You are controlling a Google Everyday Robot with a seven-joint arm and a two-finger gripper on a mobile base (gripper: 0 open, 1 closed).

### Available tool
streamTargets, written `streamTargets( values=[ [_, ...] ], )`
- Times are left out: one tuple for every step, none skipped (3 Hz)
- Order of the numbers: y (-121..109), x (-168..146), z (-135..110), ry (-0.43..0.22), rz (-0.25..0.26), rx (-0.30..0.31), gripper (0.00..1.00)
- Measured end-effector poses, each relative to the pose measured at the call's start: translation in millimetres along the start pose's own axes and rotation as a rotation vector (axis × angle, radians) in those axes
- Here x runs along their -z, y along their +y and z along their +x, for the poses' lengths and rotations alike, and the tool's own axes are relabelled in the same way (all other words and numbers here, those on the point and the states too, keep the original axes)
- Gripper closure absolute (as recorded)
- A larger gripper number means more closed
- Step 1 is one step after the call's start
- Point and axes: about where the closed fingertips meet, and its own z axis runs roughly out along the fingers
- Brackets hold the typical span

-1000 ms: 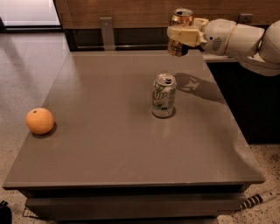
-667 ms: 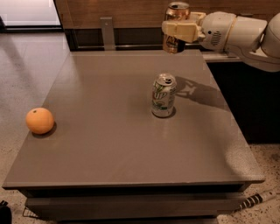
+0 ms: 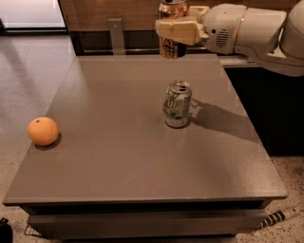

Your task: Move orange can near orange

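Gripper [image 3: 176, 31]: far side, above worktop [image 3: 118, 161], jaws clamped on orange can [image 3: 170, 48]
Orange [image 3: 42, 131]: left edge, well apart

The arm [image 3: 247, 28] stretches level, its hand [image 3: 174, 31] high, gripping the orange can [image 3: 172, 8]
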Motion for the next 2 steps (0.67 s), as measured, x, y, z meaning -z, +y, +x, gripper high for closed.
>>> streamTargets(
  values=[
    [27.8, -18.6, 2.6, 0.035, -0.011, 0.028, 1.00],
    [52.0, -34.4, 9.9, 0.049, -0.025, 0.036, 1.00]
  ],
)
